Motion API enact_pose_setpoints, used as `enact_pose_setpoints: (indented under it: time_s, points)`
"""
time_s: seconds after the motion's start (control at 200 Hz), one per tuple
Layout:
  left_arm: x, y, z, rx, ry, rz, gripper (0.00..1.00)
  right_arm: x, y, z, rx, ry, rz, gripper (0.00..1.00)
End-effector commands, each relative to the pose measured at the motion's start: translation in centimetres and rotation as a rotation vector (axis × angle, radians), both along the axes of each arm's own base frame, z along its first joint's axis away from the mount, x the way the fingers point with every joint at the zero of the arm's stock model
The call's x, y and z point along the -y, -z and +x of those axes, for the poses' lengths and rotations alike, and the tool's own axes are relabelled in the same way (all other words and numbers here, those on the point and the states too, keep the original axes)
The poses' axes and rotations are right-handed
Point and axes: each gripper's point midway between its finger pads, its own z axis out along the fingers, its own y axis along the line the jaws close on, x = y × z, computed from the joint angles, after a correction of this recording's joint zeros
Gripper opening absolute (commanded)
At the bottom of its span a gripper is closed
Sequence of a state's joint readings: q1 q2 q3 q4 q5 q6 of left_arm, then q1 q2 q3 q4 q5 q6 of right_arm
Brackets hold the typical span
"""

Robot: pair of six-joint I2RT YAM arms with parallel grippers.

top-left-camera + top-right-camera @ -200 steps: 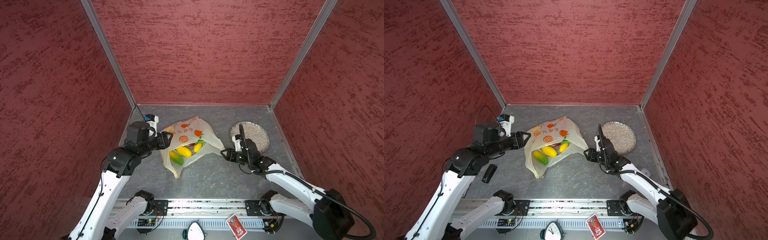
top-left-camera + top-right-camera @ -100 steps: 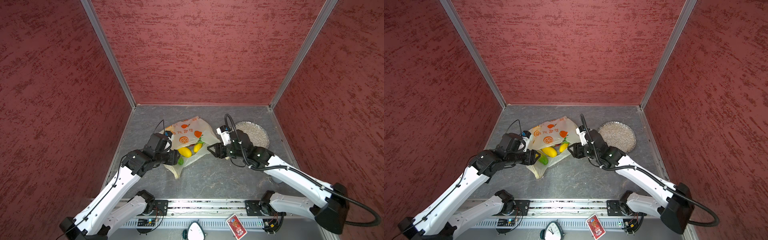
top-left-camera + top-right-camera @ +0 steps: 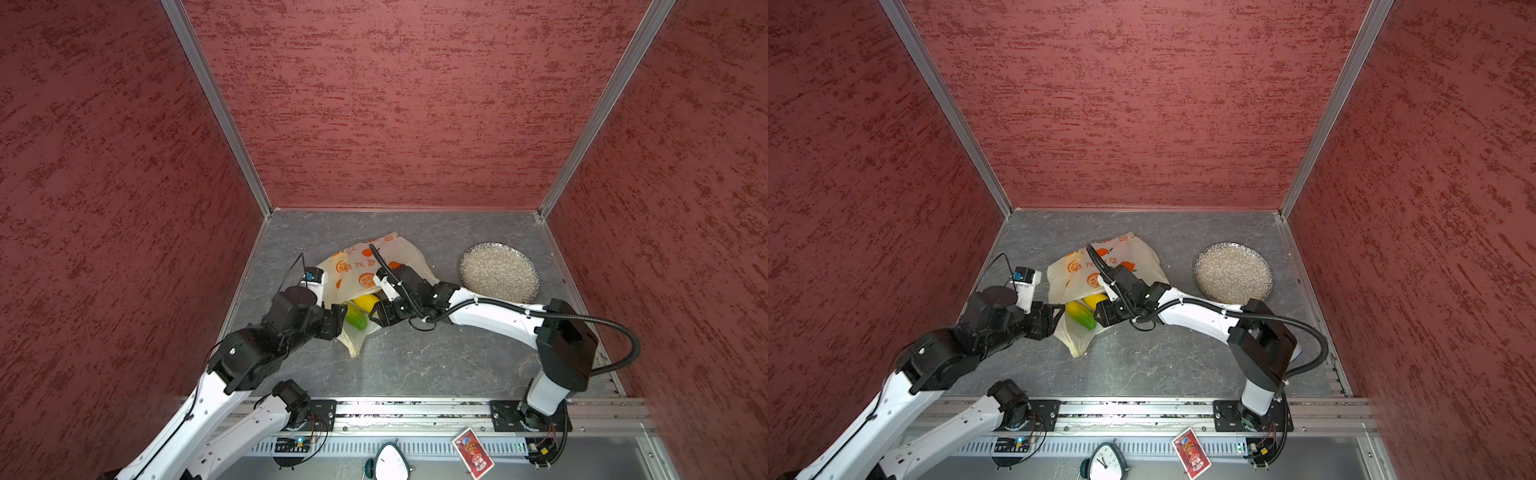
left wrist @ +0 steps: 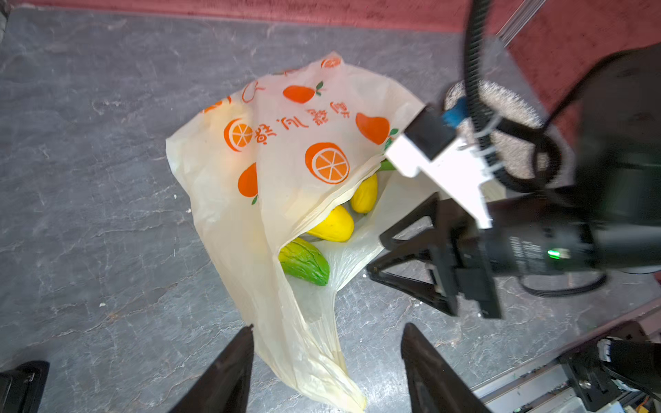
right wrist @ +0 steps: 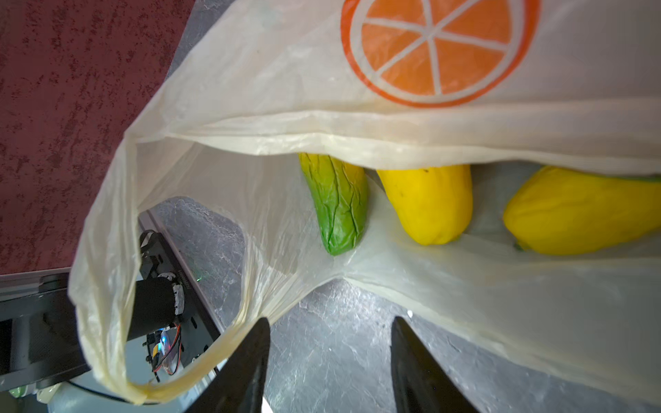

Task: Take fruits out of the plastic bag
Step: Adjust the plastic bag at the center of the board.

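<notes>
Red rough-plastered walls [image 3: 395, 104] enclose a grey stone-patterned tabletop [image 3: 415, 365]. On it the plastic bag [image 3: 357, 270] is laid flat, its mouth turned toward the front rail [image 3: 415, 409]. A speckled plate [image 3: 498, 272] is set well apart from the bag, on its right-arm side.

In both top views only two fruits are shown at the bag's mouth: a green-yellow mango [image 3: 356, 319] and a yellow mango [image 3: 365, 300]. A second yellow mango [image 5: 579, 211], deeper under the bag's printed upper layer, is revealed only by the wrist views.

The left hand [image 4: 328, 326] is held with fingers apart, and the bag's trailing handle is seen between them, unclamped. The right hand [image 5: 331, 319] is likewise spread just beside the bag's mouth, with bare tabletop between its fingers. One loop handle [image 5: 107, 250] runs up to one finger, but whether it touches cannot be told.
</notes>
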State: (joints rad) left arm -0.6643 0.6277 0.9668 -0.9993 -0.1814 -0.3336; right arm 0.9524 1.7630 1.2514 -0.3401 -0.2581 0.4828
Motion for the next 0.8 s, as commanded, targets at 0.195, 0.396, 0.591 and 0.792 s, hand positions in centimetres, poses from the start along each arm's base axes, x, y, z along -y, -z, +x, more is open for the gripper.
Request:
enact_pose_setpoints:
  time_s: [0.195,0.396,0.591,0.792]
  points:
    - [-0.5,-0.5,0.3,0.055,-0.029,-0.004,0.67,-4.0,1.8,1.2,0.009,-0.044,-0.001,0.56]
    - [-0.4,-0.4,0.6,0.042,-0.027,-0.010,0.67,-5.3,4.2,1.4,-0.024,-0.053,-0.027,0.56]
    - [-0.4,-0.5,0.3,0.050,-0.021,-0.018,0.67,-6.0,6.4,1.5,-0.055,-0.058,-0.061,0.62]
    - [-0.5,-0.5,0.3,0.051,-0.020,-0.017,0.68,-6.8,7.1,1.2,-0.071,-0.077,-0.071,0.62]
